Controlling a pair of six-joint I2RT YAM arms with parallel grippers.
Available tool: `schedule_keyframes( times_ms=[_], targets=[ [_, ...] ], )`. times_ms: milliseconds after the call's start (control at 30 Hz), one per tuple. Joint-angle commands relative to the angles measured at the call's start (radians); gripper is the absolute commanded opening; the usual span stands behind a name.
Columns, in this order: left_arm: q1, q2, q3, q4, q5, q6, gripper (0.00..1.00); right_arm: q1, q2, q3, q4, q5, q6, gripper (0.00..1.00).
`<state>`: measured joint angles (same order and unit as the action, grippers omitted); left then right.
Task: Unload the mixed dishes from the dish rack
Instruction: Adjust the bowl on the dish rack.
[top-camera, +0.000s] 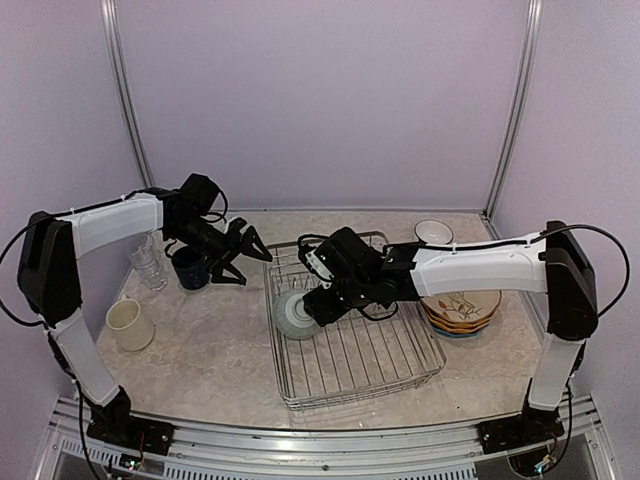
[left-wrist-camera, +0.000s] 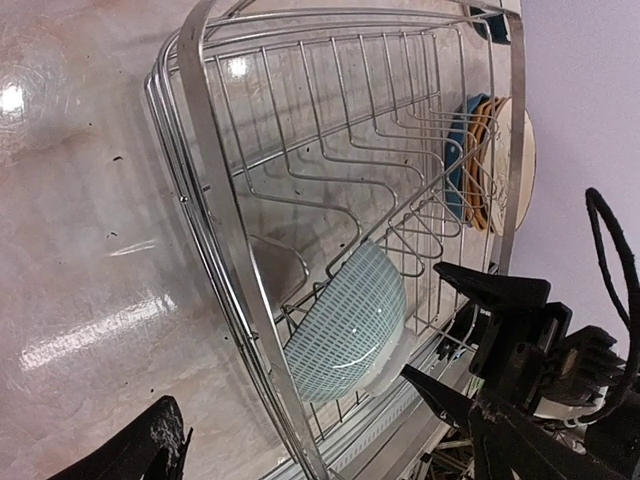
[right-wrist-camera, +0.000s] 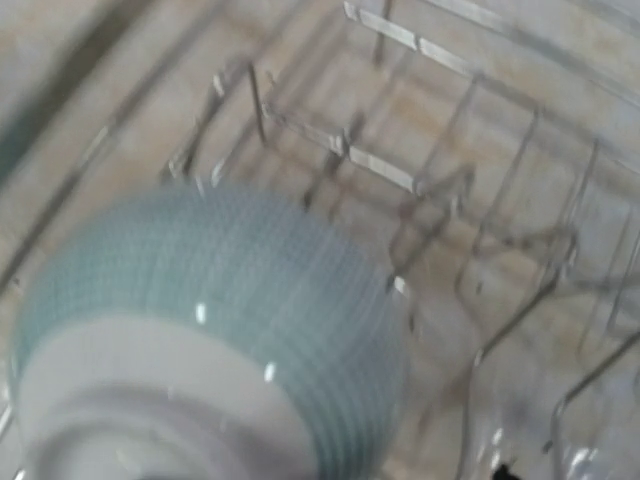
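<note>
Dish rack (top-camera: 400, 375): it sits on the marbled table (top-camera: 200, 370), just right of centre in the top view. You see 1 dish inside it.
Small teal bowl (top-camera: 297, 316): it lies at the rack's left end in the top view, tipped over among the upright prongs. Its pale foot ring faces up and toward the right arm. In the left wrist view (left-wrist-camera: 345, 335) its checked outer wall leans by the rack's side wires.
Right gripper (top-camera: 318, 302): it is low inside the rack, just beside the bowl. The left wrist view (left-wrist-camera: 424, 322) shows you its 2 fingers spread apart at the bowl's foot end, with nothing clamped. You cannot tell whether either finger touches the bowl.
Right wrist view: it is blurred. The bowl (right-wrist-camera: 210, 340) fills the lower left, with bare prongs beyond it.
Left gripper (top-camera: 252, 264): it hovers over the table between the navy mug and the rack's left side, fingers spread and holding nothing. Its own camera shows you both fingertips, at the bottom edge.
Navy mug (top-camera: 188, 268): upright on the table, left of the rack.
Clear glass tumblers (top-camera: 148, 262): they stand just left of the navy mug.
Cream mug (top-camera: 130, 325): upright, nearer the arm bases, well apart from the rack.
Plates (top-camera: 465, 308): they are stacked on the table just right of the rack, with the cream floral plate on top and partly under the right forearm. Blue and yellow edges show in the left wrist view (left-wrist-camera: 480, 150).
</note>
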<state>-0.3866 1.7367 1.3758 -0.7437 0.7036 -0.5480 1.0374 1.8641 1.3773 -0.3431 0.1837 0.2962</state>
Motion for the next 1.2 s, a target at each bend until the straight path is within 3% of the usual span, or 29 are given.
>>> schedule_keyframes(
  times_ms=[0, 300, 633, 1167],
  targets=[
    [-0.003, 0.064, 0.030, -0.037, 0.009, 0.010, 0.93, 0.033, 0.042, -0.026, -0.063, 0.072, 0.024, 0.71],
    [-0.004, 0.157, 0.058, -0.061, 0.033, 0.005, 0.88, 0.090, 0.037, -0.103, -0.094, 0.188, 0.104, 0.71],
    [-0.004, 0.221, 0.092, -0.088, 0.021, 0.008, 0.83, 0.105, -0.007, -0.233, -0.025, 0.140, 0.241, 0.70],
    [-0.002, 0.225, 0.100, -0.100, -0.002, 0.016, 0.78, 0.145, -0.077, -0.317, -0.055, 0.155, 0.380, 0.70]
  ],
)
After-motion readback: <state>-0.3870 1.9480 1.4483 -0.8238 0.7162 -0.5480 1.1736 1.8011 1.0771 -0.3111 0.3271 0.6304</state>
